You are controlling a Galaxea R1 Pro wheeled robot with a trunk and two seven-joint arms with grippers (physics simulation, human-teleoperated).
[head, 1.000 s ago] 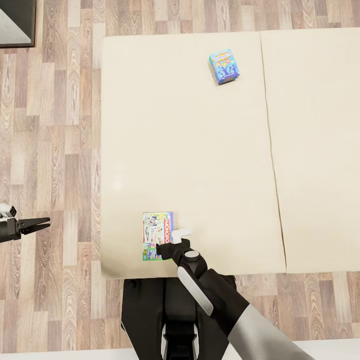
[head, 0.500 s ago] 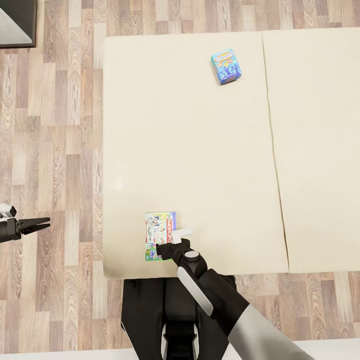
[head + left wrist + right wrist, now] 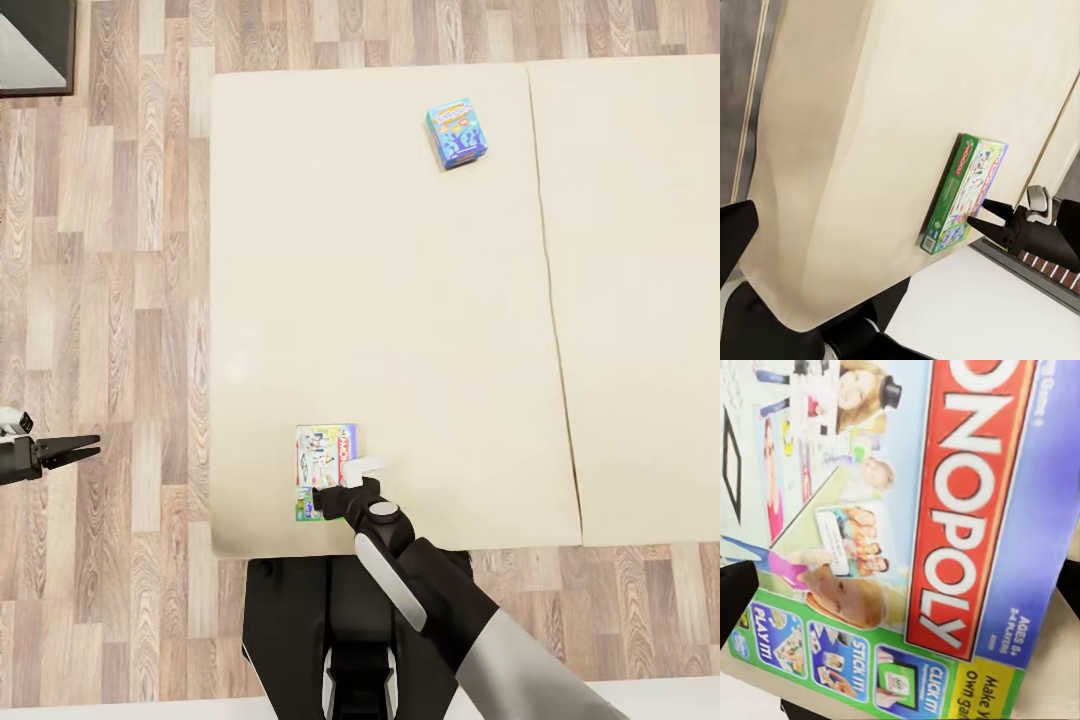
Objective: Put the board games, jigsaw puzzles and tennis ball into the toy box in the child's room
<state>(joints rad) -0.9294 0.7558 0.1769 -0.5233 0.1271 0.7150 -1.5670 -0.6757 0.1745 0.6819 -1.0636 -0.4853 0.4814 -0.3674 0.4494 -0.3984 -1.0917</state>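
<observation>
Two board games are lying on the bed [image 3: 400, 300], on its left mattress part. The white game [image 3: 325, 462] is sitting near the front edge of the bed, close to the robot, and the teal game [image 3: 456, 132] is sitting far back, near the seam between the two mattress parts; they are well apart.

The right end effector [image 3: 330, 503] is reaching over the near end of the white game. In the left wrist view its two dark fingers [image 3: 999, 222] are standing apart, pointing at the near end of the box [image 3: 964, 192]. The right wrist view is showing the printed lid [image 3: 900, 525] very close, with a dark fingertip at each side. I cannot tell if the fingers are touching the box.

The left end effector [image 3: 85, 447] is hanging over the wood floor [image 3: 110, 300], left of the bed, with its fingers wide apart and holding nothing.
</observation>
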